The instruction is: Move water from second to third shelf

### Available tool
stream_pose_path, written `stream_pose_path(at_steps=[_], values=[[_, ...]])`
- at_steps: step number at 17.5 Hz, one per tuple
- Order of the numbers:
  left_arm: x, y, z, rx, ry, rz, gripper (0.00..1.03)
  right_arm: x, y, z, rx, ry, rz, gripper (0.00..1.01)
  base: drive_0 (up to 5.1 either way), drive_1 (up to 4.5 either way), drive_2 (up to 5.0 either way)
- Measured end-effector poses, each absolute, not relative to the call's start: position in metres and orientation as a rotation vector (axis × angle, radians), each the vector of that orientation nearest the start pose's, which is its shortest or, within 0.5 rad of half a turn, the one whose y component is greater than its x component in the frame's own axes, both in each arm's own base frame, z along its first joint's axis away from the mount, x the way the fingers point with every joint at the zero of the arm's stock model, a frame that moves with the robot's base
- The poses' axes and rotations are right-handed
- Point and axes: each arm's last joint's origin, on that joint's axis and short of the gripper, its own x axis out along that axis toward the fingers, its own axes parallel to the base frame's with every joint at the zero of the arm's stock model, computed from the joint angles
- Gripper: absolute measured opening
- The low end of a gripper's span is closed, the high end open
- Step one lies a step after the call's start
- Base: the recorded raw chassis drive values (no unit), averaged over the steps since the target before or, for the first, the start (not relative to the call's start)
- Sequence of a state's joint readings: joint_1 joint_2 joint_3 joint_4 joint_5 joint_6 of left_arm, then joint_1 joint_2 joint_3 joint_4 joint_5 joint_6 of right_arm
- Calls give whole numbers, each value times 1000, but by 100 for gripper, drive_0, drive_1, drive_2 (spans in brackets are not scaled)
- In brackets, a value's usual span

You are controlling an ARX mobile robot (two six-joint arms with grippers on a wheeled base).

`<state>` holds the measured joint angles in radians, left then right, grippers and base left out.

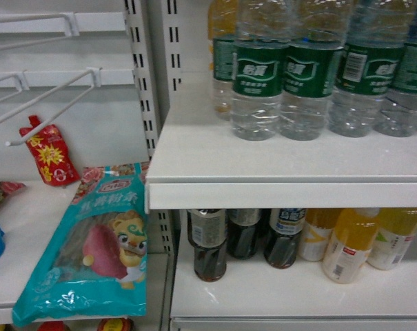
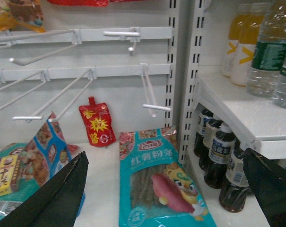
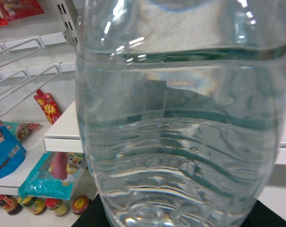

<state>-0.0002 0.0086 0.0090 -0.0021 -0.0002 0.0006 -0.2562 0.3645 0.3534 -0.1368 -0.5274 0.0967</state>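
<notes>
water bottle [image 3: 180, 132] fills the right wrist frame, sitting right against the right claw, apparently grasped there. left claw [image 2: 166, 189] is released, its fingers [image 2: 53, 194] spread at the frame's bottom before the teal noodle pack [image 2: 157, 184].

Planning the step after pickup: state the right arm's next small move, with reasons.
Probably lower the water bottle toward the lower shelf. It fills the right wrist view, its base hanging below the upper shelf edge, so it seems lifted clear; bare space shows before the dark bottles.
</notes>
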Motion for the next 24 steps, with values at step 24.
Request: stream_pose_path(at_steps=[24], values=[[98,0,166,1,3,0,98,223,-22,256,11,232,83,38,-85,40,40]])
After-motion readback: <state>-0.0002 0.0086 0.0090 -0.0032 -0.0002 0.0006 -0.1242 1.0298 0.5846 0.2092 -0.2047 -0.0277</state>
